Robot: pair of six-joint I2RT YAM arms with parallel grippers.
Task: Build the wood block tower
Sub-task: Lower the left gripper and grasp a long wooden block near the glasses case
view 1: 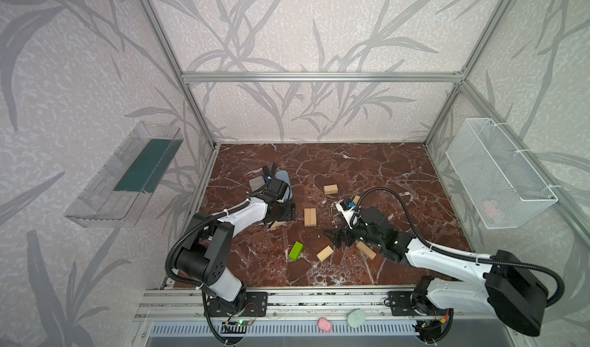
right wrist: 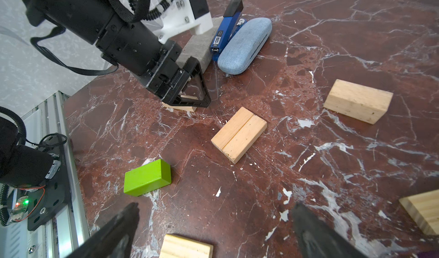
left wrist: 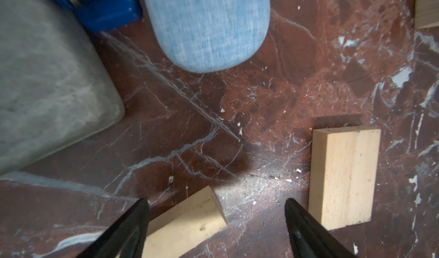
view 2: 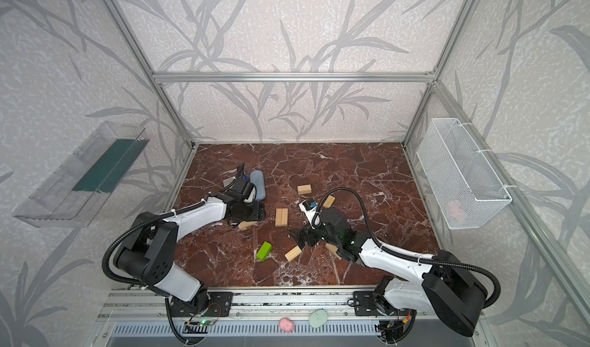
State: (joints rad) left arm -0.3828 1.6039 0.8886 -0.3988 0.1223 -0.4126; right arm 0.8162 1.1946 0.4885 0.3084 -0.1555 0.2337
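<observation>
Tower's hardly started, I'd say: only the base pair [view 1: 310,217] of tan blocks lies side by side on the counter [view 1: 383,169]. My left hand [left wrist: 216,201] is spread and empty over a loose tan block [left wrist: 185,223] just beside that pair. My right hand [right wrist: 215,205] is gaping too, on the pair's near side. Next, I reckon: clench on that block and lay it crosswise on the pair.

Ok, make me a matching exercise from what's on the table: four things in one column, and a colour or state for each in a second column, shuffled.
Column one:
1. stapler
2. glasses case
3. pair of tan wood blocks
4. lime-green wood block

Column two:
a. lying alone, touching nothing
b. flat, side by side, touching each other
c. light blue fabric
d. dark blue with a black top

Pairs: 1-d, 2-c, 3-b, 4-a.
</observation>
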